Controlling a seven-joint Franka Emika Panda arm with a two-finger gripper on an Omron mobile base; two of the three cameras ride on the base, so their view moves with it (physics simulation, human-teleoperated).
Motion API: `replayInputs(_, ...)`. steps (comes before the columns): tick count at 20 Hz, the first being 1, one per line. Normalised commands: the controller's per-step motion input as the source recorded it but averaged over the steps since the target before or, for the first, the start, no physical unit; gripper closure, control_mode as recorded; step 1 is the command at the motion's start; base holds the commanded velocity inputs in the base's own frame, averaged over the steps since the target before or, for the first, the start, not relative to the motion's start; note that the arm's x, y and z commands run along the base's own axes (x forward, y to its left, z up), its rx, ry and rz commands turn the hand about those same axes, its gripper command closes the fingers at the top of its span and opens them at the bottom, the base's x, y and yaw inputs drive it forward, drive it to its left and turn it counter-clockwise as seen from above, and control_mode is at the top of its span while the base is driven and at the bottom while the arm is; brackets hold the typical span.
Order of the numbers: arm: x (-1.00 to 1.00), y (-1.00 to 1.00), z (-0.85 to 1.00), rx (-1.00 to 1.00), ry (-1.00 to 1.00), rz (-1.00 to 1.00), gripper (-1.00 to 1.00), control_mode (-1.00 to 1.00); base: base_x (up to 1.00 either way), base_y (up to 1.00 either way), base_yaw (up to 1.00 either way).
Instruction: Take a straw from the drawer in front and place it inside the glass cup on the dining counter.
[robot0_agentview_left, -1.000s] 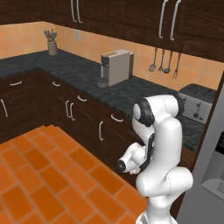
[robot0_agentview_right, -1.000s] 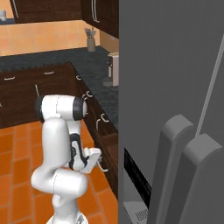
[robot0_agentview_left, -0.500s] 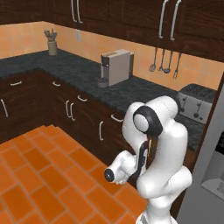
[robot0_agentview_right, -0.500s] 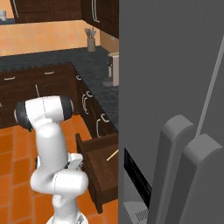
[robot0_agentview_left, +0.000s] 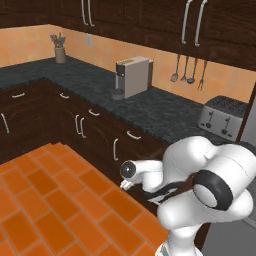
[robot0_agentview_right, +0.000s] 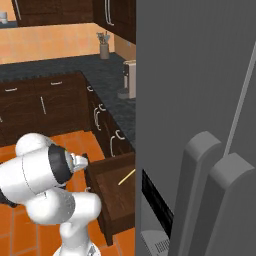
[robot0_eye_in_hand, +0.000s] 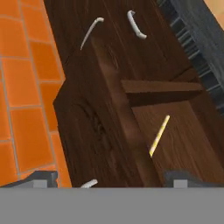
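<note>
From the left base view my arm bends low in front of the dark cabinets, and my fingers (robot0_agentview_left: 125, 185) sit near the floor tiles beside the cabinet fronts; from here I cannot tell how far apart they are. On the black speckled countertop (robot0_agentview_left: 150, 107) behind stand a coffee machine (robot0_agentview_left: 132, 76), a toaster (robot0_agentview_left: 223, 118) and, far back in the corner, a pot of utensils (robot0_agentview_left: 59, 49). From the right base view the drawer (robot0_agentview_right: 114, 197) is pulled out beside the grey fridge (robot0_agentview_right: 200, 125), and the straw (robot0_agentview_right: 126, 176) lies slanted on its wooden bottom, near the fridge side; my arm stands just left of the drawer's front panel. In the hand view I look down over the drawer's front edge (robot0_eye_in_hand: 92, 131): the straw (robot0_eye_in_hand: 159, 135) rests flat inside on the drawer floor, tilted, clear of the side wall above it and lying just beside the front wall. My two fingers (robot0_eye_in_hand: 112, 179) rise at the bottom, spread wide with nothing between them, one over the orange tiles and one over the drawer's inside. Two curved silver handles (robot0_eye_in_hand: 136, 24) show on the cabinet fronts further along
</note>
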Motion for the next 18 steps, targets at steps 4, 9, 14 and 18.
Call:
replayInputs(4,-0.24,0.05,1.00,0.42,0.24,-0.07,-1.00,-1.00,0.00,0.00,0.00)
replayInputs(9,-0.02,-0.13,0.63,0.24,0.28,-0.28,-1.00,-1.00,0.00,0.00,0.00)
replayInputs(14,0.27,-0.44,0.00,0.00,0.03,-0.32,-1.00,-1.00,0.00,0.00,0.00)
replayInputs(18,0.31,-0.68,0.00,0.00,0.00,-0.29,-1.00,-1.00,0.00,0.00,0.00)
